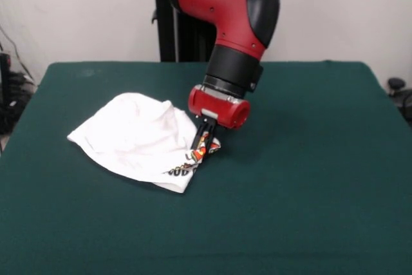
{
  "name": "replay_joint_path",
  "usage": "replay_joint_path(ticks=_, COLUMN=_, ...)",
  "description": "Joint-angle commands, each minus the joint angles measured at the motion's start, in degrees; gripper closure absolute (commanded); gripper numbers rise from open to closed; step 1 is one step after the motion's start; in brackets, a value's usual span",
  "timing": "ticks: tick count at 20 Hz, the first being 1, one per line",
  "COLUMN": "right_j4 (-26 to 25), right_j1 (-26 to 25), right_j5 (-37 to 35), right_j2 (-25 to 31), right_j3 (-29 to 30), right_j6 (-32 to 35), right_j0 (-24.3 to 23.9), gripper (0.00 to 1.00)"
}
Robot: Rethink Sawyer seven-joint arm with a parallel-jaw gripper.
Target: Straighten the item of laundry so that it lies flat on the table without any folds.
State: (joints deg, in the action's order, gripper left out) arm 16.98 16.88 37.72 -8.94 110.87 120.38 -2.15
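The item of laundry is a small white garment lying crumpled and folded over on the dark green table, left of centre. Part of its red and orange print with black lettering shows at its right front corner. My gripper comes down from the red arm onto that right corner. Its black fingers stand close together, pinching the printed edge, which is lifted slightly off the table.
The robot's black pedestal stands behind the table's far edge. Dark cables and equipment sit off the table's left side, and a black object off its right side.
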Motion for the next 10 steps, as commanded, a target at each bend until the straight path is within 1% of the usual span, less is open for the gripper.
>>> replay_joint_path(ticks=1, right_j4=3.9, right_j1=1.6, right_j5=-14.9, right_j2=7.1, right_j3=3.0, right_j6=8.8, right_j0=4.2, gripper=1.0)
replay_joint_path(ticks=2, right_j4=6.0, right_j1=3.6, right_j5=-17.2, right_j2=5.4, right_j3=4.0, right_j6=7.9, right_j0=6.0, gripper=1.0)
replay_joint_path(ticks=4, right_j4=11.3, right_j1=7.4, right_j5=-23.2, right_j2=0.0, right_j3=5.5, right_j6=5.3, right_j0=11.4, gripper=1.0)
replay_joint_path(ticks=5, right_j4=14.1, right_j1=8.6, right_j5=-26.3, right_j2=-3.3, right_j3=5.7, right_j6=4.0, right_j0=14.6, gripper=1.0)
replay_joint_path(ticks=7, right_j4=20.2, right_j1=9.1, right_j5=-32.7, right_j2=-11.8, right_j3=4.7, right_j6=2.3, right_j0=22.6, gripper=1.0)
replay_joint_path(ticks=8, right_j4=22.4, right_j1=8.8, right_j5=-36.5, right_j2=-15.8, right_j3=3.7, right_j6=2.9, right_j0=26.2, gripper=1.0)
replay_joint_path(ticks=9, right_j4=23.8, right_j1=7.9, right_j5=-40.8, right_j2=-20.1, right_j3=2.2, right_j6=4.0, right_j0=29.8, gripper=1.0)
replay_joint_path(ticks=10, right_j4=23.9, right_j1=7.7, right_j5=-45.0, right_j2=-23.0, right_j3=0.9, right_j6=5.9, right_j0=32.1, gripper=1.0)
